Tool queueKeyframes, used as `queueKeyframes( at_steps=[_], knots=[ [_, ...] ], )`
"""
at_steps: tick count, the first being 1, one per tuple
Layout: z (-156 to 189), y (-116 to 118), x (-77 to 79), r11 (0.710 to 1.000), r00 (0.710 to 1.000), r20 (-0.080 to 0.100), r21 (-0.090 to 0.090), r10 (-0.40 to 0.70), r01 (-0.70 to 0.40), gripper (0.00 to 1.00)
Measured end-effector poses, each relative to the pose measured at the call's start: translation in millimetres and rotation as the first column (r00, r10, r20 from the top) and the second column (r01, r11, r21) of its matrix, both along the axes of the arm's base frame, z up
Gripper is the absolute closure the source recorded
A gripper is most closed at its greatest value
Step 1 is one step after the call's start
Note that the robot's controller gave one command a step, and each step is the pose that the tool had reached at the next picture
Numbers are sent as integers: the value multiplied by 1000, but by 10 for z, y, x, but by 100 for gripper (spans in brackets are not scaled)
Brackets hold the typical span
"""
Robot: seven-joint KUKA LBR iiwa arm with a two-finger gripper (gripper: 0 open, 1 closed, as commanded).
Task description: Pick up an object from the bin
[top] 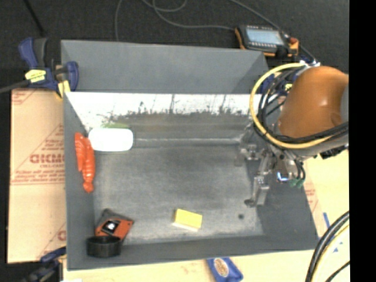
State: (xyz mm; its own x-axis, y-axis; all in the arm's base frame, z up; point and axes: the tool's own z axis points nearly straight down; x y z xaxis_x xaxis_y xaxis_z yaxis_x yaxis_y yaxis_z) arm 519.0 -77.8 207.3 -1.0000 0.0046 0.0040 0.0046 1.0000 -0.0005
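We take the yellow block (187,219) as our landmark. It lies flat on the floor of the grey bin (158,69), close to the near wall and about midway along it. The gripper (254,197) hangs to the right of the block and a little farther back, well apart from it, over bare floor by the right wall. We cannot tell whether the gripper is wide or narrow. Above it sit the arm's orange cover (314,101) and a loop of cables (262,113). The block is the thing nearest the gripper. Left of the block, in the near corner, lie a black and orange box-like thing (114,227) and, just beside it, a black round thing (103,247). Farther back and left of the block, a long orange thing (86,160) lies along the left wall. A white oval thing (110,140) lies just beside its far end.
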Motion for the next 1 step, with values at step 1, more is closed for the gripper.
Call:
queueKeyframes(
  at_steps=[1],
  knots=[
    [45,4,12,1000,1000,7,-1,3,-3,0]
  ],
)
